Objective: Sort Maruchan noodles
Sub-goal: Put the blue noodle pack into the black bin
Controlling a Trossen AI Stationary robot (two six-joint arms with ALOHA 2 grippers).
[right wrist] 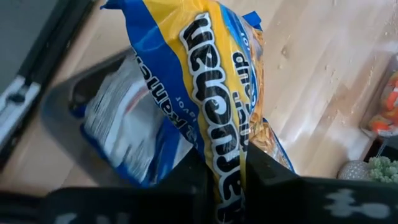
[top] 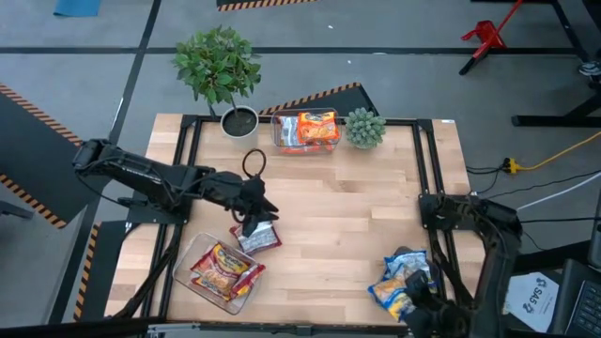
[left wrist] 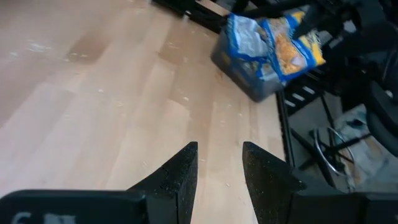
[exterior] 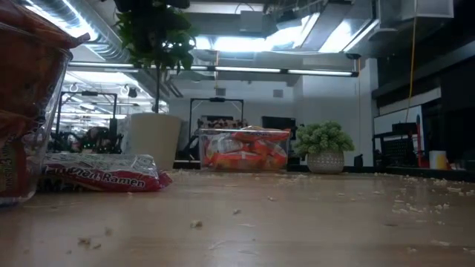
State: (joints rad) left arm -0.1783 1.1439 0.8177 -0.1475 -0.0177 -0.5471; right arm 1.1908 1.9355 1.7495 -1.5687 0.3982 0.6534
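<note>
Gripping one blue-and-yellow Maruchan packet (right wrist: pixel 214 106) in the clamped right claw (right wrist: pixel 227 177), above the near-right tub (top: pixel 402 282) of blue packets. Hovering with fingers apart, left claw (left wrist: pixel 219 177) over one red packet (top: pixel 257 238) beside the red-packet tub (top: pixel 222 273).

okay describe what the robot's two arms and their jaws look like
Both arms are dark, jointed black segments. The left gripper has two flat, tapered black jaws with a speckled, gritty surface, on a black body with faint pale lettering. The right gripper looks equally black, with pale markings on its body.
</note>
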